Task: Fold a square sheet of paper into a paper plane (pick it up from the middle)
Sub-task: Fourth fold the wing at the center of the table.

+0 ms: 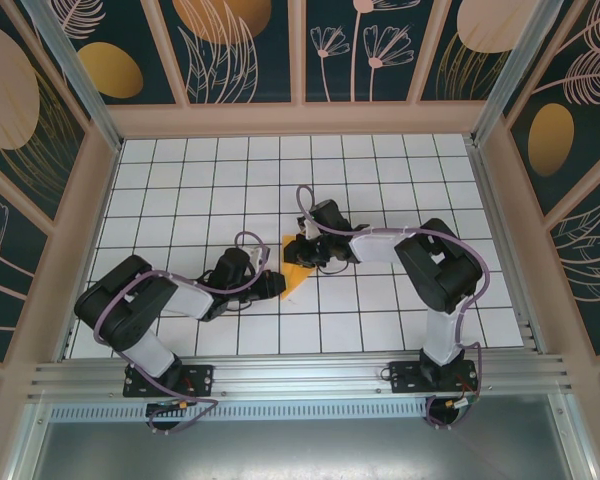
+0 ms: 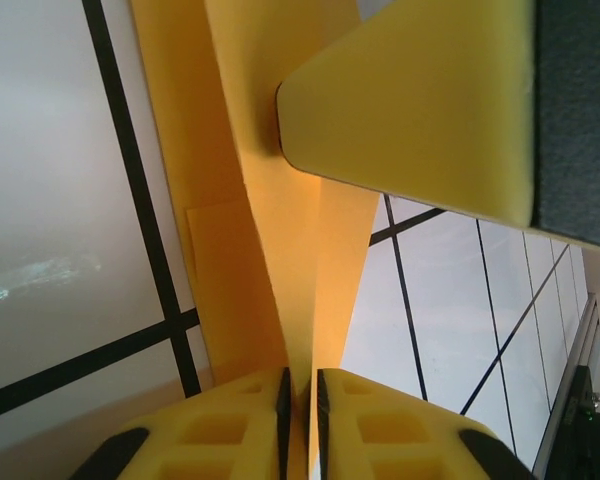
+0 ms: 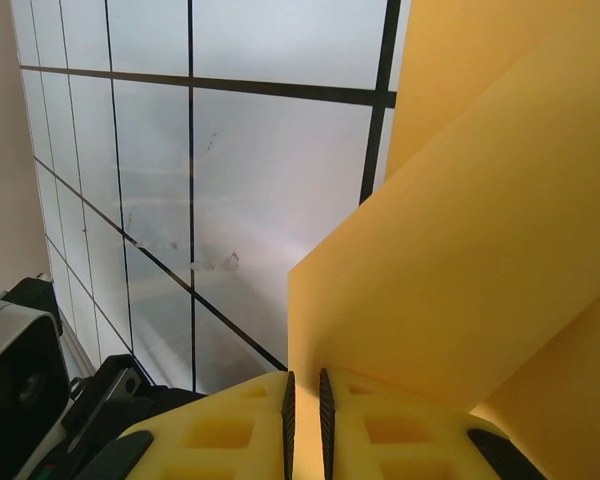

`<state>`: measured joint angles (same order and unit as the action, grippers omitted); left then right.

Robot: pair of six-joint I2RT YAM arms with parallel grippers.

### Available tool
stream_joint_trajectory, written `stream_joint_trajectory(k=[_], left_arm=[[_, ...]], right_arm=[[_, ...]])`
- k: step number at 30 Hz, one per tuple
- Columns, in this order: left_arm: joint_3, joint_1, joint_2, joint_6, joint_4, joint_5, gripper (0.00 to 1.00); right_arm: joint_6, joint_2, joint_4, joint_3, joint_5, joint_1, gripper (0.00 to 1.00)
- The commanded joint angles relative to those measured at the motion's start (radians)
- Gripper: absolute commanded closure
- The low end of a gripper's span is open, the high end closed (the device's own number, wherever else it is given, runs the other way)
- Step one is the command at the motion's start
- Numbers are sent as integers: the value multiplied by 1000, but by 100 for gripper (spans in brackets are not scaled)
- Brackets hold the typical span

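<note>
The square sheet of paper (image 1: pixel 294 272) is a creased bright-orange shape lifted between my two grippers near the middle of the grid table. My left gripper (image 1: pixel 271 284) holds its lower left edge. In the left wrist view the folded orange layers (image 2: pixel 280 220) run down into the narrow slot between the jaws of the left gripper (image 2: pixel 300 378). My right gripper (image 1: pixel 302 250) holds the upper end. In the right wrist view an orange flap (image 3: pixel 460 260) rises from the right gripper (image 3: pixel 303 380), whose jaws pinch it. A yellow finger (image 2: pixel 420 100) of the right gripper presses the paper from above.
The white grid table (image 1: pixel 400 180) stretches out behind and to both sides of the arms. Wooden walls (image 1: pixel 500 180) with patterned panels enclose it. A metal rail (image 1: pixel 300 375) runs along the near edge by the arm bases.
</note>
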<state>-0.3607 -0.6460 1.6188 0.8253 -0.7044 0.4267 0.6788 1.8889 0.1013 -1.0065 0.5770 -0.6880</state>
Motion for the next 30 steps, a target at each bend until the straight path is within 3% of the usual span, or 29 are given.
stream_joint_trajectory(k=[1,5,11,17,30], left_arm=[[19,8,-20,-27,30,-14,78],[22,8,-23,-36,39,-11,82],[15,8,-15,-38,37,-8,96],[19,7,11,-25,32,-7,100],[46,7,-19,-10,45,-27,85]], right_arm=[[-5,11,12,-27,2,5,82],[-6,11,11,-28,1,5,82],[-7,21,5,-35,-1,7,82],[-7,44,0,-39,-12,7,82],[-1,86,11,-36,-23,18,82]])
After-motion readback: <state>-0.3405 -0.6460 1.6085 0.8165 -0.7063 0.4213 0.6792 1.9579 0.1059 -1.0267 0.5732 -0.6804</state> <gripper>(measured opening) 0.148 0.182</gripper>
